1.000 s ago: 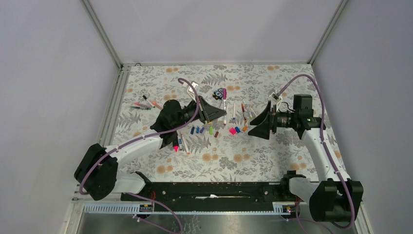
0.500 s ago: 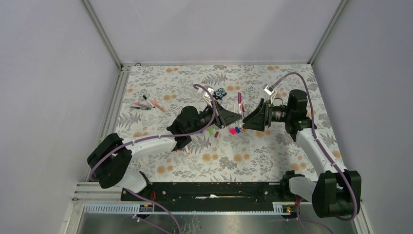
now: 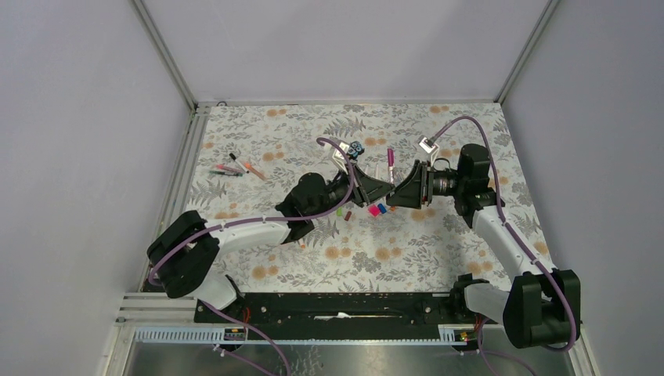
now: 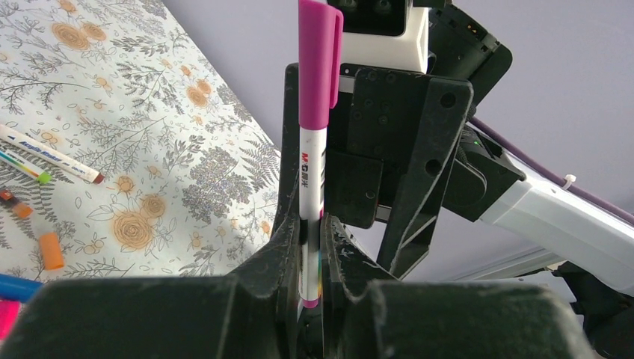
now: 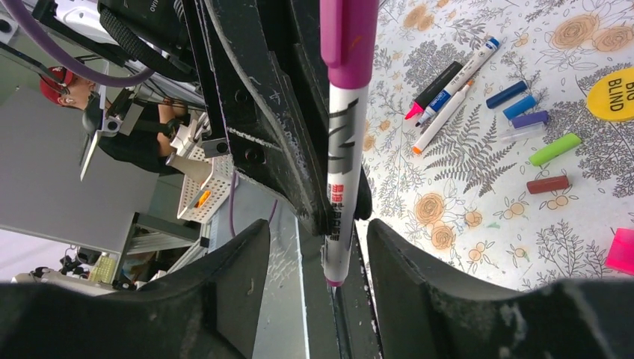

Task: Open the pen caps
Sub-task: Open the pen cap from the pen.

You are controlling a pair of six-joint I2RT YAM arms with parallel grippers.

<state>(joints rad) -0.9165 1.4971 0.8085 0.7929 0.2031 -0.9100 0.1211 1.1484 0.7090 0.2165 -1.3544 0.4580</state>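
In the middle of the overhead frame, my left gripper [image 3: 374, 190] is pinched tight on the lower barrel of a white pen [image 4: 312, 187], holding it level with its magenta cap [image 4: 318, 67] on, at the top of the left wrist frame. My right gripper [image 5: 318, 254] faces it, fingers spread either side of that pen and touching nothing I can see. Several loose caps [image 5: 553, 149] and uncapped pens [image 5: 448, 90] lie on the floral table [image 3: 438, 258], upper right of the right wrist frame. I judge the job well along, with this cap and perhaps the group of pens [image 3: 235, 167] at the overhead frame's left remaining.
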